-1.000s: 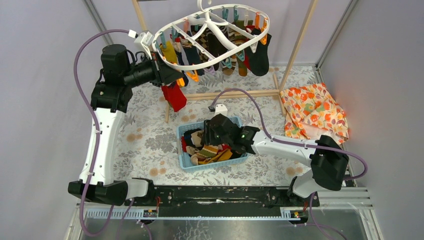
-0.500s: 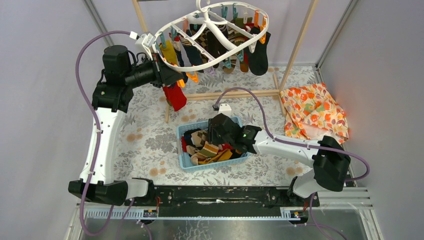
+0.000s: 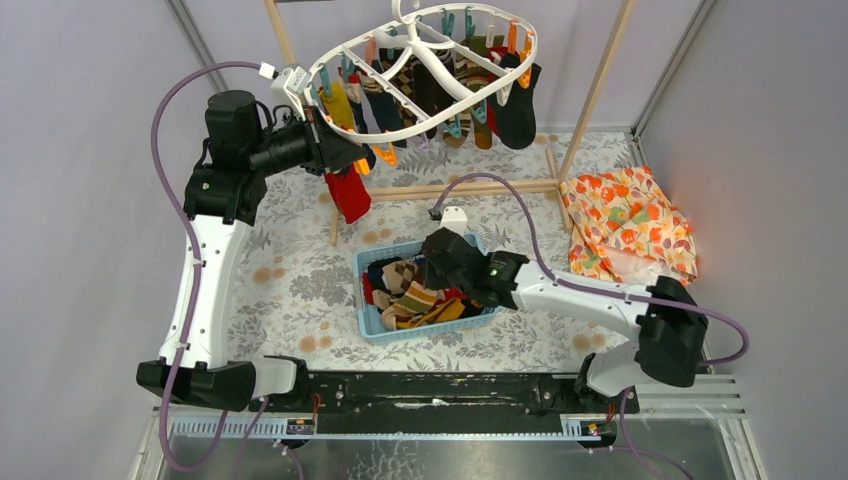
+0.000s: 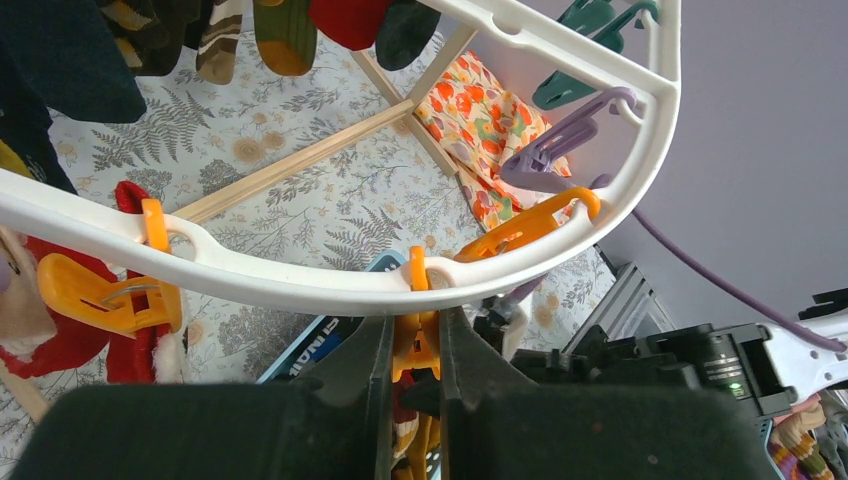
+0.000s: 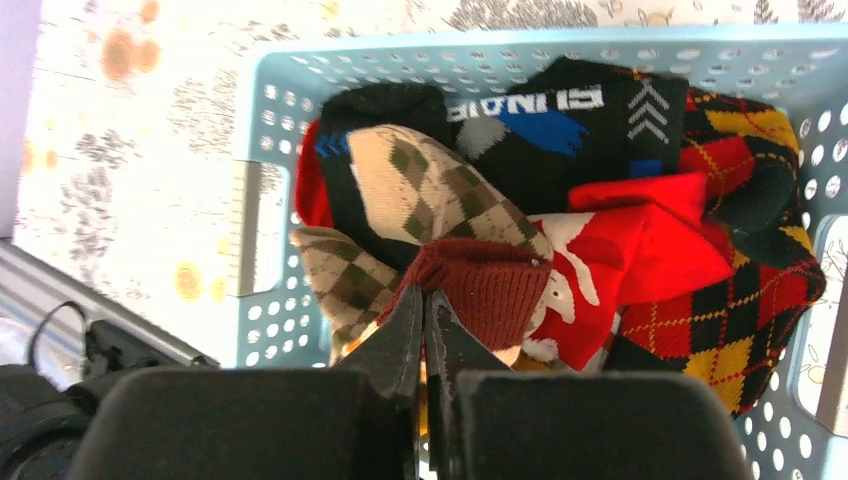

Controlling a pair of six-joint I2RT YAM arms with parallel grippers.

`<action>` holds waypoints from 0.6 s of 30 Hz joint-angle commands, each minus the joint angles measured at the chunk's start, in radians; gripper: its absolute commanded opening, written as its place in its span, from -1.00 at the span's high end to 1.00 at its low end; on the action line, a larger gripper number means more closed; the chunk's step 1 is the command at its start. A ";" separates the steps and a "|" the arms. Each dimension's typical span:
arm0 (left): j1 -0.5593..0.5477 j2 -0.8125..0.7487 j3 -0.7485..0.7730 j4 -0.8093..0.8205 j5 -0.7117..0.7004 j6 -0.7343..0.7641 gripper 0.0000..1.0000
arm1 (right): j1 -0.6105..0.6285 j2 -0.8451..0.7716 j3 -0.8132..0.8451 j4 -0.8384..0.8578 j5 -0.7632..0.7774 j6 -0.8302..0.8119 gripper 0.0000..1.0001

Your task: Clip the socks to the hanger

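Where fern-print tablecloth spreads: left jaws pinch orange clip; right jaws, maroon sock.

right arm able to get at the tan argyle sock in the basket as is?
Likely not. The right gripper sits over the blue basket, fingertips closed on another sock at its maroon cuff; that sock lies on top, partly covering the tan argyle one.

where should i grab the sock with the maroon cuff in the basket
Pinch the maroon-cuffed sock by its ribbed cuff, from above: it lies on top of the pile in the blue basket, bunched into a ridge. The right gripper is shut on its edge.
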 commanded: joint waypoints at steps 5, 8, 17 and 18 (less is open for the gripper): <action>0.001 -0.015 -0.004 0.022 0.020 0.003 0.90 | 0.008 -0.221 0.067 0.114 -0.004 -0.078 1.00; 0.000 -0.019 -0.004 0.022 0.021 0.003 0.90 | 0.007 -0.264 0.101 0.118 -0.030 -0.120 1.00; 0.002 -0.021 0.006 0.022 0.026 -0.005 0.90 | 0.006 -0.360 0.156 0.197 -0.125 -0.207 1.00; 0.001 -0.021 0.007 0.022 0.027 -0.006 0.90 | 0.007 -0.370 0.157 0.217 -0.141 -0.212 1.00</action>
